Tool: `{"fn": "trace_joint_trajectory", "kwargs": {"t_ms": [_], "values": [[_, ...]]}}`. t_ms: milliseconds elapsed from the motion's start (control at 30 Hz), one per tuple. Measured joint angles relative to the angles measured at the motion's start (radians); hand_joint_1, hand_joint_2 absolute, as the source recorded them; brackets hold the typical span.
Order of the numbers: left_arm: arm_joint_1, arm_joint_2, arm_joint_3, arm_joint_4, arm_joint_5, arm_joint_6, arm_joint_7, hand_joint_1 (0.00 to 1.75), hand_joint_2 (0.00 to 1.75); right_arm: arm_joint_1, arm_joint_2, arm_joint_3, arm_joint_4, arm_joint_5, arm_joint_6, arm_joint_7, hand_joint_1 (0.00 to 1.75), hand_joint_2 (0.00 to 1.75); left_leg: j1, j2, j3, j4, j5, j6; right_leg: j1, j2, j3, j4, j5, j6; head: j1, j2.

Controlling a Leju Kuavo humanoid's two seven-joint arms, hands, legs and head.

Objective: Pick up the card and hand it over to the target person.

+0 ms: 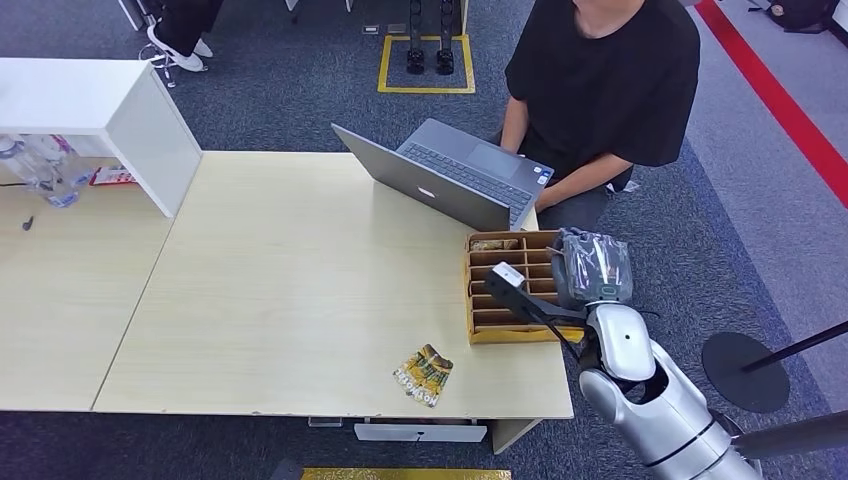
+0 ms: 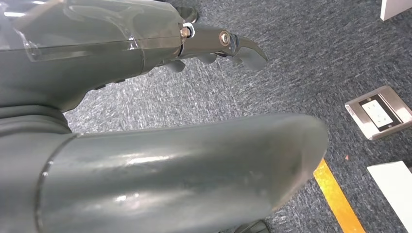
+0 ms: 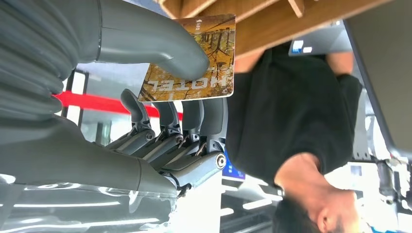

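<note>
In the right wrist view a yellow-brown card [image 3: 194, 60] printed "HOTEL" is pinched between the thumb and the dark fingers [image 3: 192, 116] of my right hand [image 3: 160, 121]. It is held just off the wooden organiser [image 3: 291, 24]. In the head view my right hand [image 1: 592, 268], under a clear cover, hovers at the right side of the wooden organiser [image 1: 480, 300]. Beyond it sits the person in a black shirt [image 1: 600, 90], behind an open laptop [image 1: 450, 175]. Several more cards [image 1: 423, 375] lie near the table's front edge. My left hand [image 2: 214, 46] hangs over the carpet, holding nothing.
A white box [image 1: 100, 110] stands at the far left with water bottles [image 1: 40, 165] beside it. A round black stand base [image 1: 745, 370] sits on the floor to my right. A floor socket [image 2: 379, 111] lies in the carpet near my left hand.
</note>
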Motion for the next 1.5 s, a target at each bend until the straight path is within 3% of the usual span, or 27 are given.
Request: {"fn": "trace_joint_trajectory", "kwargs": {"t_ms": [700, 1500], "values": [[-0.009, -0.001, -0.005, 0.0, -0.01, -0.004, 0.002, 0.0, 0.0, -0.067, -0.037, -0.077, -0.044, -0.009, 0.019, -0.008, 1.39, 1.75, 0.0, 0.0, 0.0, 0.0, 0.0, 0.0, 0.0, 0.0, 0.0, 0.0, 0.0, 0.0, 0.0, 0.0], [-0.025, -0.003, -0.011, 0.003, -0.025, -0.009, 0.009, 0.0, 0.0, -0.156, -0.071, -0.108, 0.095, -0.107, -0.009, -0.018, 1.4, 1.75, 0.0, 0.0, 0.0, 0.0, 0.001, 0.0, 0.0, 0.0, 0.001, -0.001, 0.001, 0.0, 0.0, 0.0]]}}
